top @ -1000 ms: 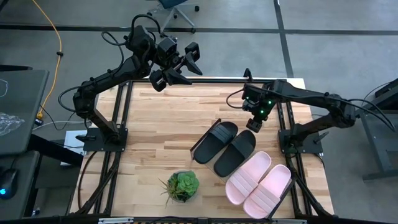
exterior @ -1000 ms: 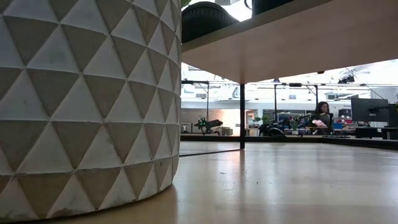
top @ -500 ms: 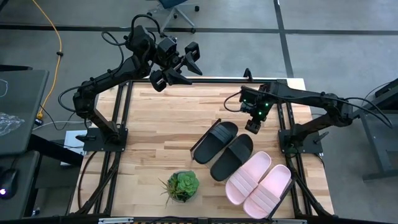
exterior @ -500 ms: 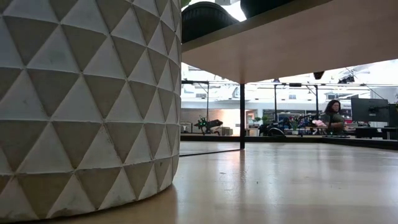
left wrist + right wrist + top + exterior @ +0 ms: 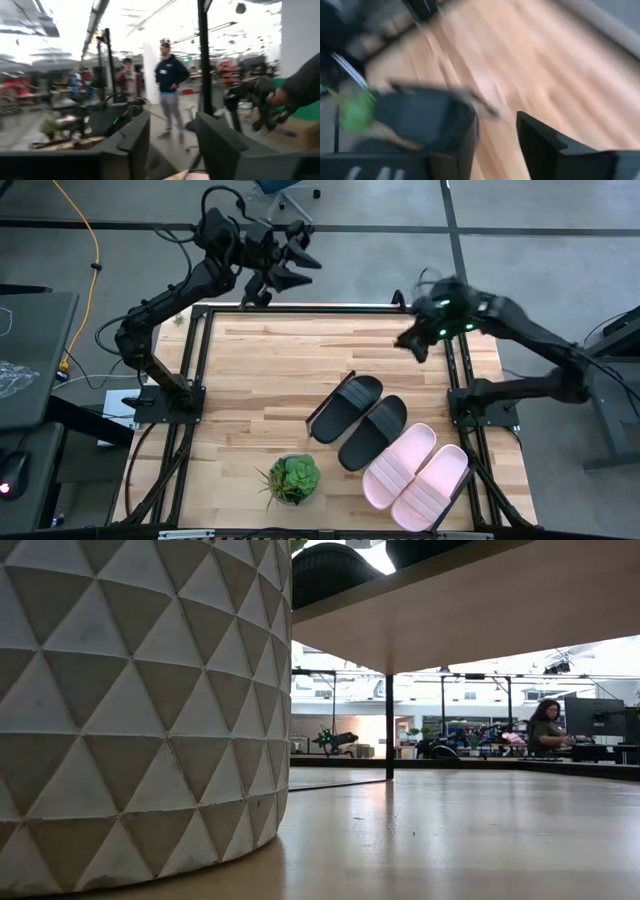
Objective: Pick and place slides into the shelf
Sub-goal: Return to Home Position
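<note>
Shows four slides [image 5: 378, 428] in a slanted row on the shelf [image 5: 329, 399], at the near right of the surface [image 5: 270, 370]. Places the black pair [image 5: 347, 404] side by side toward the middle, and the pink pair [image 5: 432, 483] just beside them, nearer the corner. From surface height, shows the shelf's pale underside, one thin black leg, and dark slide toes over its edge.

Probably light, soft and springy to handle, like moulded foam or rubber. Unlikely to break if dropped. Likely to bend if pinched at toe or heel alone. Best taken across the wide ribbed strap, where the ridges should resist slipping, or along the sole's side edge at mid-length.

No brand, label or writing readable on slides, shelf or pot.

Puts the left gripper [image 5: 292, 265] high beyond the far left edge of the surface, jaws parted and holding nothing. Puts the right gripper [image 5: 412, 340] over the far right edge, well apart from the slides, jaws likewise spread and empty in its wrist view.

Also shows a small green plant [image 5: 293, 478] near the front, just left of the shelf, in a white pot [image 5: 140, 710] faceted with triangles. Beyond, shows a person [image 5: 548, 725] seated at a desk.
</note>
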